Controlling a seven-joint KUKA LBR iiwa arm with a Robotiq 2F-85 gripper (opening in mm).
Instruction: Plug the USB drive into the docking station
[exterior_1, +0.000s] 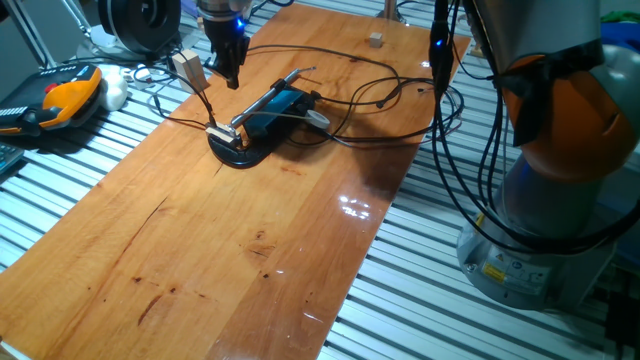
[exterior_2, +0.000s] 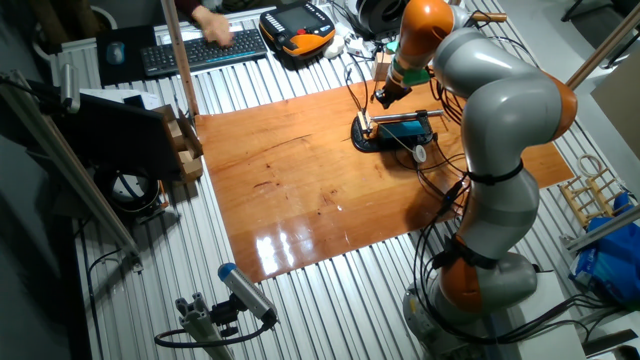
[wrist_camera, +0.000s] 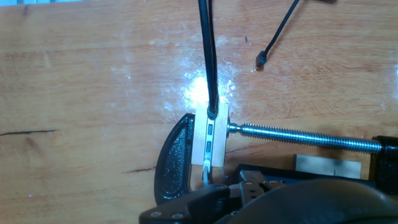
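Observation:
The docking station is a small pale bar lying in a black curved base near the table's far left. It also shows in the other fixed view. In the hand view its top face carries small ports and a black cable. My gripper hangs just above the station. Its dark fingers fill the bottom of the hand view and look closed. They hold nothing.
A threaded metal rod runs away from the dock. A tan block stands behind the gripper. Thin black cables loop behind the dock. An orange-and-black device lies off the table at left. A small block sits at the far edge.

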